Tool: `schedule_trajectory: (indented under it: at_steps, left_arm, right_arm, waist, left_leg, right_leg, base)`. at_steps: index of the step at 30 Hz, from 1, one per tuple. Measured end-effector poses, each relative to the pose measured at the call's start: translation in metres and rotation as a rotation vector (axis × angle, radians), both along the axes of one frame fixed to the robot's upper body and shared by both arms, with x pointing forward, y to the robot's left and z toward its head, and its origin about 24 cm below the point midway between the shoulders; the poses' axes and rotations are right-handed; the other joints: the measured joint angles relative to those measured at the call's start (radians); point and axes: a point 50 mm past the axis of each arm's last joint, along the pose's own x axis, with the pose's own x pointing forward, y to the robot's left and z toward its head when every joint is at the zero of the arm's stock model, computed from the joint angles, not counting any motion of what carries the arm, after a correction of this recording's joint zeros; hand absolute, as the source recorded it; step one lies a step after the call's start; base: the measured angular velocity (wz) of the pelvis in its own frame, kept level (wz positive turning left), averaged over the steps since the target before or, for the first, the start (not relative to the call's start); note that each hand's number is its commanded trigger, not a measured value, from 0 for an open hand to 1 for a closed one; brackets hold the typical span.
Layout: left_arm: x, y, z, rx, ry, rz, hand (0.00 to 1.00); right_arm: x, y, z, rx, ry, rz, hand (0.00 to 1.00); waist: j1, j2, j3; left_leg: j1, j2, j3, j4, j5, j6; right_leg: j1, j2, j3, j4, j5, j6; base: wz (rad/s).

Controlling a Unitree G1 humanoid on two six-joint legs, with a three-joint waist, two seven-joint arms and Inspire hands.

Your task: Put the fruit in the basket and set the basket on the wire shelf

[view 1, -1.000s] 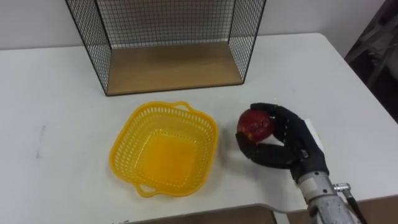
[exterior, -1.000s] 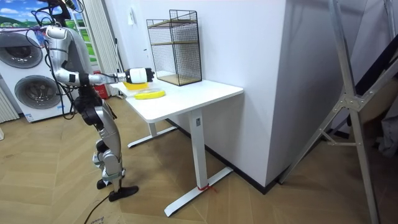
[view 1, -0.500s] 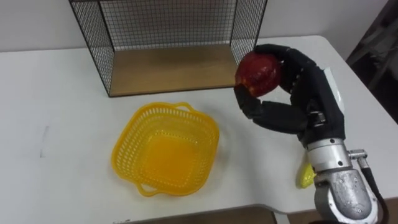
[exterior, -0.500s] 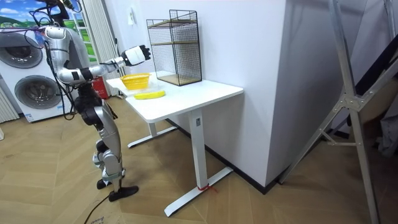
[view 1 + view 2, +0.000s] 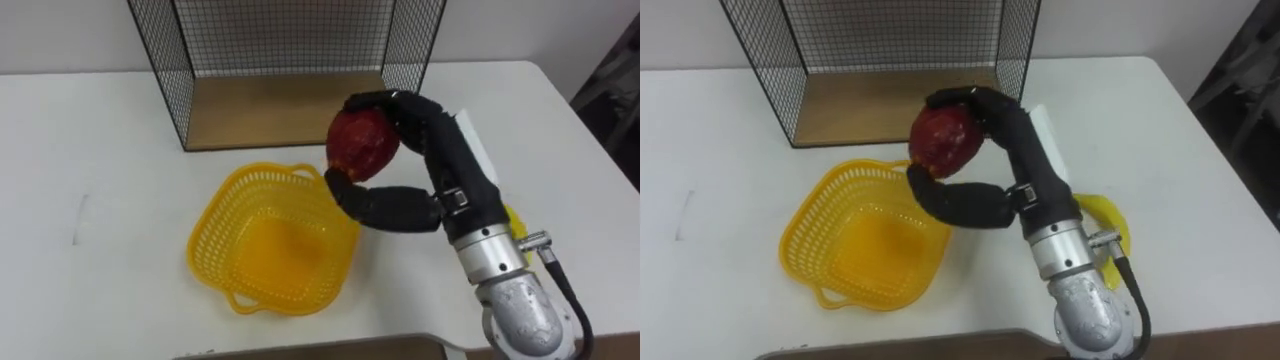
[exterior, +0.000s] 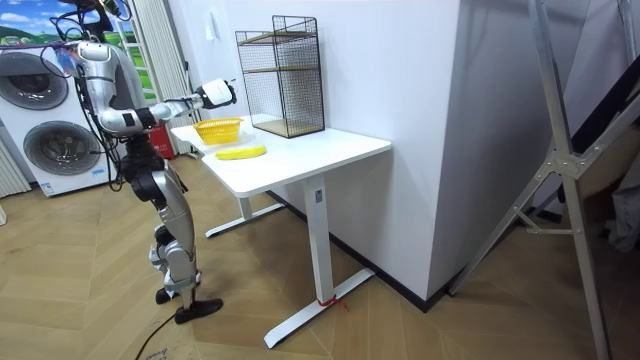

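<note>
Left eye view shows my right hand (image 5: 437,150) curled round the red fruit (image 5: 362,142), poised over the yellow basket (image 5: 222,222) to drop it inside.

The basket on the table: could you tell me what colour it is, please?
The basket is bright yellow all over, seen best in the left eye view.

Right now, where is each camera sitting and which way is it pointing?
Left eye view: on the robot's head, looking down at the table, basket and wire shelf; right hand and forearm show, holding an apple.
Right eye view: beside it, same downward look, same hand and forearm, a banana by the arm.
Room view: standing off in the room, facing the whole robot at the table.
Shared: all show basket, wire shelf and right hand.
</note>
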Motion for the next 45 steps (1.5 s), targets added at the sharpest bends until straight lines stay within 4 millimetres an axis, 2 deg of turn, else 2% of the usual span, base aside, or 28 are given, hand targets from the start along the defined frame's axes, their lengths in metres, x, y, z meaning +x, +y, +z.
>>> schedule_trajectory:
  at_steps: [2, 6, 10, 11, 12, 45]
  left_arm:
    - [0.003, 0.000, 0.000, -0.004, -0.005, -0.003, 0.00]
    - [0.010, 0.000, 0.001, -0.011, -0.018, -0.010, 0.00]
    - [0.011, 0.001, 0.001, -0.016, -0.018, -0.011, 0.00]
    - [0.011, 0.001, 0.001, -0.016, -0.016, -0.011, 0.00]
    - [0.011, 0.001, 0.001, -0.016, -0.015, -0.012, 0.00]
    - [0.019, -0.001, 0.003, -0.012, -0.044, -0.032, 0.00]
  right_arm:
    - [-0.001, 0.005, -0.005, -0.038, 0.018, 0.037, 1.00]
    - [-0.002, 0.009, -0.011, -0.080, 0.050, 0.085, 1.00]
    - [-0.003, 0.012, -0.013, -0.098, 0.058, 0.114, 1.00]
    - [-0.003, 0.014, -0.013, -0.098, 0.062, 0.122, 0.23]
    - [-0.004, 0.015, -0.014, -0.100, 0.070, 0.128, 0.00]
    - [-0.002, 0.012, -0.017, -0.106, 0.094, 0.109, 0.00]
  waist:
    - [0.007, -0.007, 0.0055]
    - [0.027, -0.014, 0.0065]
    - [0.032, -0.015, 0.0059]
    - [0.032, -0.015, 0.0059]
    - [0.032, -0.015, 0.0059]
    - [0.023, -0.006, 0.0026]
  left_leg:
    - [-0.002, 0.000, -0.009, -0.002, 0.000, 0.000]
    - [-0.004, -0.002, -0.018, -0.004, 0.000, 0.000]
    - [-0.004, -0.001, -0.022, -0.004, 0.000, 0.000]
    - [-0.004, -0.001, -0.023, -0.003, 0.000, 0.000]
    - [-0.003, -0.002, -0.024, 0.001, 0.000, 0.000]
    - [-0.018, -0.002, -0.043, 0.009, 0.000, 0.000]
  right_leg:
    - [0.002, -0.002, -0.007, -0.001, 0.000, 0.000]
    - [0.006, -0.005, -0.015, -0.002, 0.000, 0.000]
    - [0.007, -0.004, -0.018, -0.002, 0.000, 0.000]
    - [0.007, -0.004, -0.019, -0.002, 0.000, 0.000]
    - [0.008, -0.004, -0.019, -0.002, 0.000, 0.000]
    - [0.006, -0.008, -0.033, -0.002, 0.000, 0.000]
  base:
    - [0.14]
    - [0.06]
    - [0.03]
    - [0.00]
    - [0.00]
    - [0.01]
